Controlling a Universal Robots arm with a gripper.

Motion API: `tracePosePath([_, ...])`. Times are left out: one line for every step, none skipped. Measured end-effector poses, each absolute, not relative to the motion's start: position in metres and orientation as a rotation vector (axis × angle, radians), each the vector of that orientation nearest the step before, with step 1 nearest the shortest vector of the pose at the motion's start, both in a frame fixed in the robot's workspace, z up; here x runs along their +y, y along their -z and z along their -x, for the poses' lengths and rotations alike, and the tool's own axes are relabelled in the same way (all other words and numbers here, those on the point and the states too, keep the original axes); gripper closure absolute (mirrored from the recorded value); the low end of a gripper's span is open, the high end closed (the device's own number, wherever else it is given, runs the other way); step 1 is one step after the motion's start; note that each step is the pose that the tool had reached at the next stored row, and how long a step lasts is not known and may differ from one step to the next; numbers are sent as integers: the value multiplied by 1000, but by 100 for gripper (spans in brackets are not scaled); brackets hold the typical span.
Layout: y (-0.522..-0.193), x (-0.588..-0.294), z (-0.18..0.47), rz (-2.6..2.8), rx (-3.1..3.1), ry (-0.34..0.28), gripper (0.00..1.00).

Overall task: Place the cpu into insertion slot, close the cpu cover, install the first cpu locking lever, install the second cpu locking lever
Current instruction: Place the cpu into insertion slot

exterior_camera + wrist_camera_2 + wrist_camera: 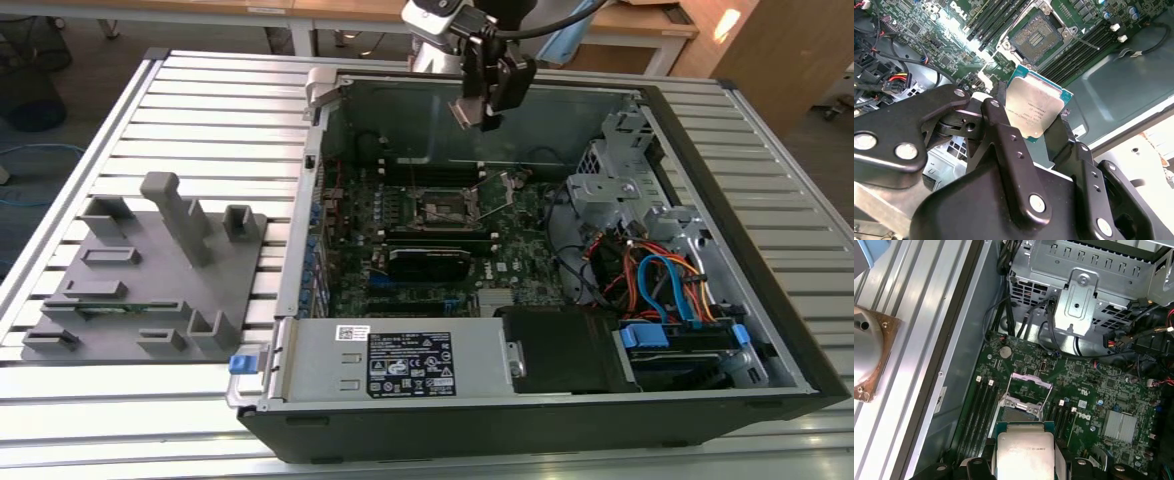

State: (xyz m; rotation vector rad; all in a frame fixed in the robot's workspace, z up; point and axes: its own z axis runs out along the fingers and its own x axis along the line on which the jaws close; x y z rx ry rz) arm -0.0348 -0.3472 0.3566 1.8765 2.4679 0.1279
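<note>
Inside the case (534, 135), at the middle of the motherboard (400, 235), the insertion slot (1041, 31) lies open, its cpu cover (1031, 380) raised. My gripper (1030, 122) hangs above the board, fingers (997, 119) clamped on the cpu (1034, 106) by its edges. I'd level the tilted chip, square its corners to the socket, and lower gently.

Bright, even indoor light, soft shade inside the open black computer case (534, 430), white glare on the green circuit board (949, 47) in the second wrist view, pale sheen on the square silver-grey chip (1036, 107)
</note>
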Motion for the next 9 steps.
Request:
tracePosePath([-357,-347,35,-1878,2467,-128,46])
tracePosePath([-357,-347,35,-1879,2466,-128,46])
tracePosePath([-357,-347,35,-1879,2466,-128,46])
tracePosePath([-357,-347,35,-1880,2465,-128,46])
tracePosePath([-357,-347,35,-1880,2465,-128,46])
tracePosePath([-357,-347,35,-1880,2465,-128,46])
tracePosePath([-357,-347,35,-1881,2465,-128,46])
tracePosePath([-357,-347,35,-1881,2464,-128,46])
tracePosePath([-357,-347,35,-1883,2463,-128,46])
